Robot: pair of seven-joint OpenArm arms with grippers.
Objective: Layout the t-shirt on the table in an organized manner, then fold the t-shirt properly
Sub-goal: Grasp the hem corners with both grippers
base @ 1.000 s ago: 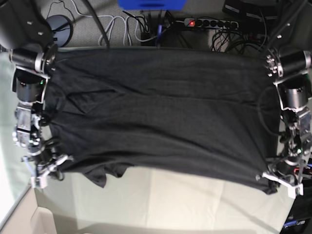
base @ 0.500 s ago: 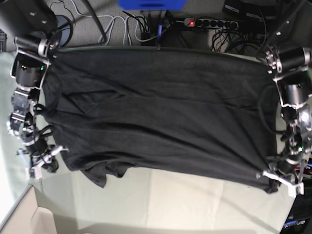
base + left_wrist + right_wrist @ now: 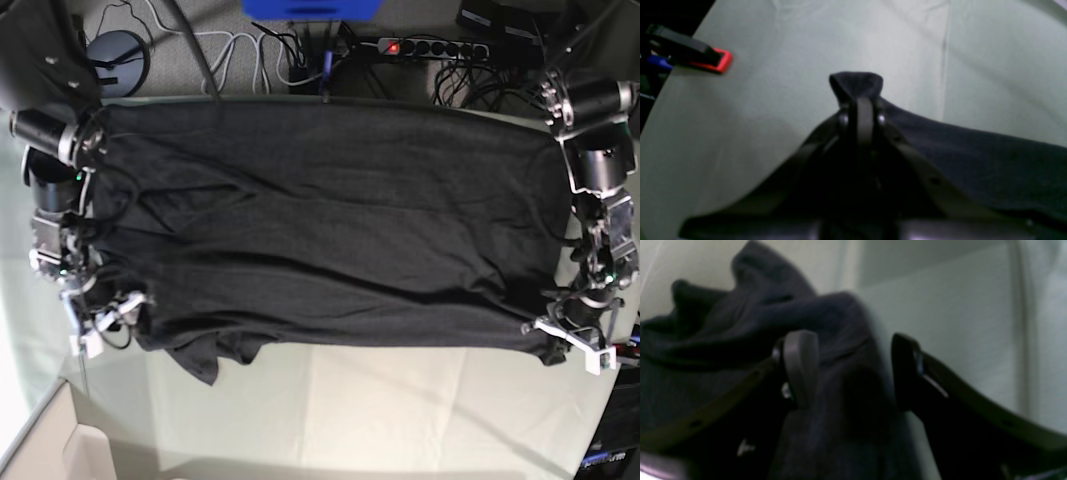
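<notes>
The dark charcoal t-shirt (image 3: 330,220) lies spread wide over the pale grey-green table (image 3: 400,410). Its near edge is roughly straight, and a bunched flap hangs out at the near left (image 3: 205,360). At the shirt's near right corner my left gripper (image 3: 565,345) is shut on the fabric. In the left wrist view a tuft of t-shirt (image 3: 856,83) pokes out past the closed left gripper (image 3: 860,103). My right gripper (image 3: 100,320) stands open at the shirt's near left edge. In the right wrist view the t-shirt (image 3: 750,323) lies rumpled under and between the spread right gripper (image 3: 853,370) fingers (image 3: 800,366).
A red-orange clamp (image 3: 711,61) grips the table edge near my left gripper. Behind the table lie a power strip (image 3: 430,47), tangled cables (image 3: 250,50) and a blue object (image 3: 310,8). A white box (image 3: 80,450) sits at the near left corner.
My right gripper has opened and let go of the shirt's left edge, which now lies slack. The left gripper kept its grip and shifted slightly, drawing the near hem straighter.
</notes>
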